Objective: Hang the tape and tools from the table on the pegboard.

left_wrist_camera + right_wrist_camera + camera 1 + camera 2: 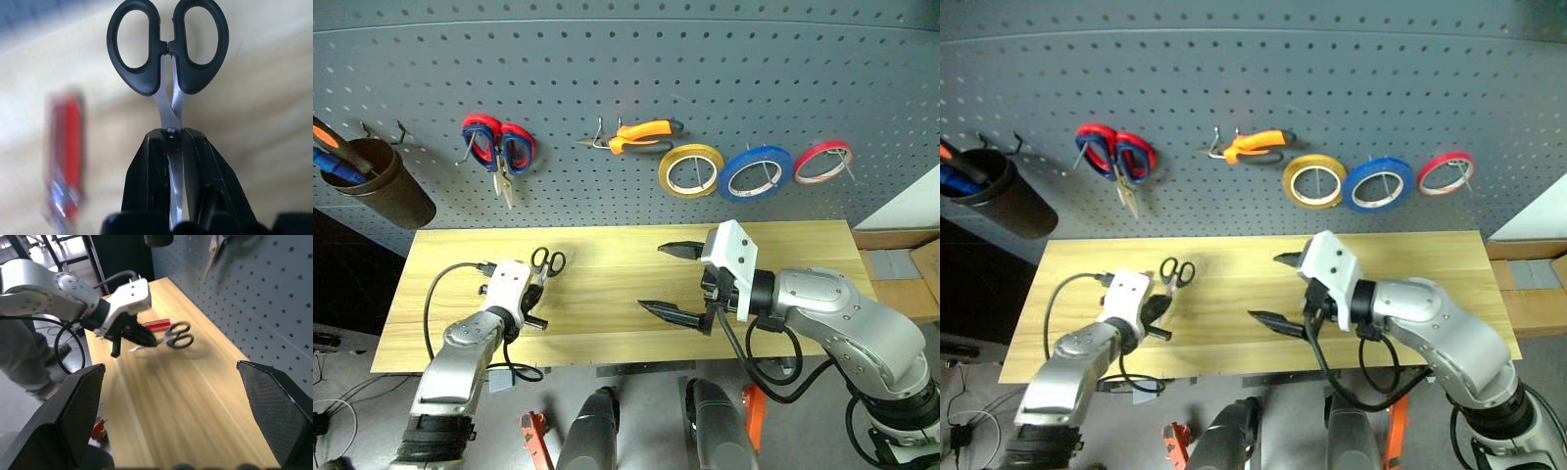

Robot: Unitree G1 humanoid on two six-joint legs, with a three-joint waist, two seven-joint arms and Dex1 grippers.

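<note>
My left gripper [536,282] is shut on the blades of the small black-handled scissors [548,260], whose loops [166,49] point away from it, a little above the table [607,338]. The red-handled screwdriver [156,324] lies on the wood just beside that gripper [139,337]. On the pegboard [607,59] hang the orange-handled pliers [641,134] and the blue tape [756,172]. My right gripper [674,282] hovers wide open over the middle of the table, nothing between its fingers [73,406].
Red-and-blue scissors [499,147], a yellow tape ring [691,169] and a red tape ring [822,162] also hang on the pegboard. A brown cup [382,186] with an orange-and-black screwdriver hangs at the far left. Cardboard boxes [901,264] stand past the table's right end.
</note>
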